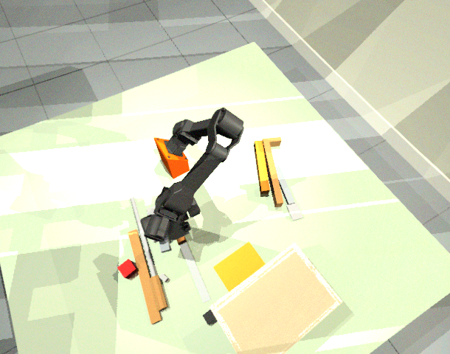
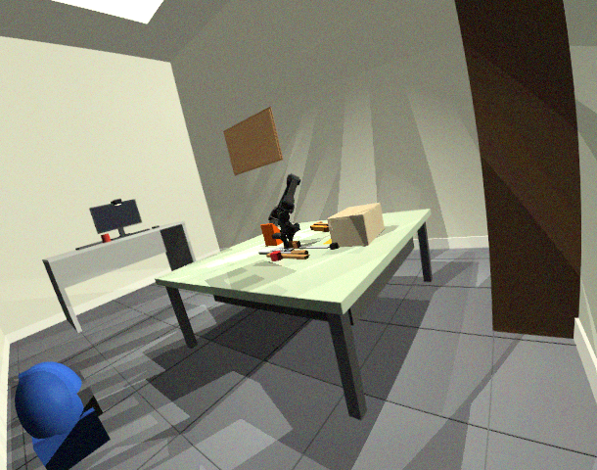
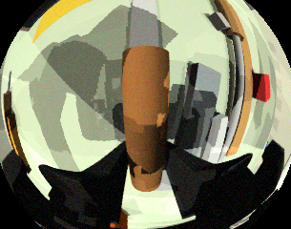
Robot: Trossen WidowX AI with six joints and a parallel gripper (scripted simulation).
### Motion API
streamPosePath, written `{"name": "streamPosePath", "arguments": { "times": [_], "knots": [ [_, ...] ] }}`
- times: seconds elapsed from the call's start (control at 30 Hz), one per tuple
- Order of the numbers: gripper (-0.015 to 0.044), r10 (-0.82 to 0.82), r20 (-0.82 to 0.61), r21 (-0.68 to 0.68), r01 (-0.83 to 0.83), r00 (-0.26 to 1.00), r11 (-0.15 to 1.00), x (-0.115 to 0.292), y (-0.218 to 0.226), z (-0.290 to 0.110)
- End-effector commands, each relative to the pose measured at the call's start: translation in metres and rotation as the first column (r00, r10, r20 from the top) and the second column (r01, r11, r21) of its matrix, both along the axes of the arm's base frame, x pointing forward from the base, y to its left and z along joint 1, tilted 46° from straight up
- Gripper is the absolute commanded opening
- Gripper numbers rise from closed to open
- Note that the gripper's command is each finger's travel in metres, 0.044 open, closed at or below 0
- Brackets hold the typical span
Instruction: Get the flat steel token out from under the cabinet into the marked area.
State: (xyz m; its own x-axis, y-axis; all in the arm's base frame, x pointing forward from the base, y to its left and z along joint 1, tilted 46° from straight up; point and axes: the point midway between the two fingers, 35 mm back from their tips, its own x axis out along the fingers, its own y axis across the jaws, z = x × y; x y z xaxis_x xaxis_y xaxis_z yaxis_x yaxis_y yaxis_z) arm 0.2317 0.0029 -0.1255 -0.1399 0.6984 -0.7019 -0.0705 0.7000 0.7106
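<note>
My gripper [image 1: 176, 239] [image 3: 144, 144] is low over the table, shut on a long stick with a brown handle [image 3: 145, 109] and a flat grey blade [image 1: 195, 272] [image 3: 145, 15]. The blade points toward the near left corner of the beige cabinet [image 1: 278, 304] [image 2: 356, 224]. The yellow marked area [image 1: 238, 265] [image 3: 65, 7] lies in front of the cabinet, just right of the blade. I cannot see the steel token in any view.
A long wooden stick [image 1: 147, 282] and a thin grey rod [image 1: 142, 236] lie left of the gripper, with a red cube [image 1: 127, 268] beside them. An orange wedge [image 1: 172, 158] stands behind the arm. Three more sticks [image 1: 271, 171] lie to the right. A small black block [image 1: 209, 316] sits by the cabinet's corner.
</note>
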Motion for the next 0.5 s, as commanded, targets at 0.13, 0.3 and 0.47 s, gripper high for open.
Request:
{"name": "streamPosePath", "arguments": {
  "times": [0.13, 0.3, 0.47],
  "knots": [
    [0.0000, 0.047, 0.050, 0.009, -0.047, 0.998, 0.999, 0.0010, -0.0002, 0.0002],
    [0.0000, 0.074, 0.078, 0.013, -0.075, 0.994, 0.997, 0.0010, -0.0001, 0.0003],
    [0.0000, 0.101, 0.105, 0.016, -0.103, 0.989, 0.995, 0.0009, 0.0000, 0.0004]
  ]
}}
